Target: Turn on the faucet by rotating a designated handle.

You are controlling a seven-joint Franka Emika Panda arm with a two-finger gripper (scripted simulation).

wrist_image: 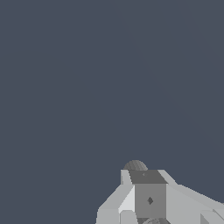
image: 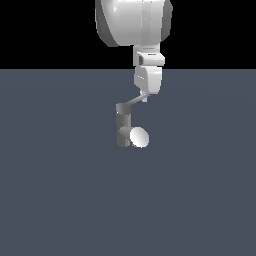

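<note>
The faucet is a small grey upright cylinder on the floor, with a stubby spout ending in a white round disc. The handle is a thin light-grey lever that slants up from the top cap towards the exterior view's right. My gripper hangs straight down from the white arm, and its fingertips touch the far end of the handle. The jaws look closed together with nothing between them. In the wrist view the fingers fill the lower edge, with a grey rounded part just beyond them.
The flat blue-grey floor stretches all around the faucet. The bulky white arm links hang above and behind the faucet.
</note>
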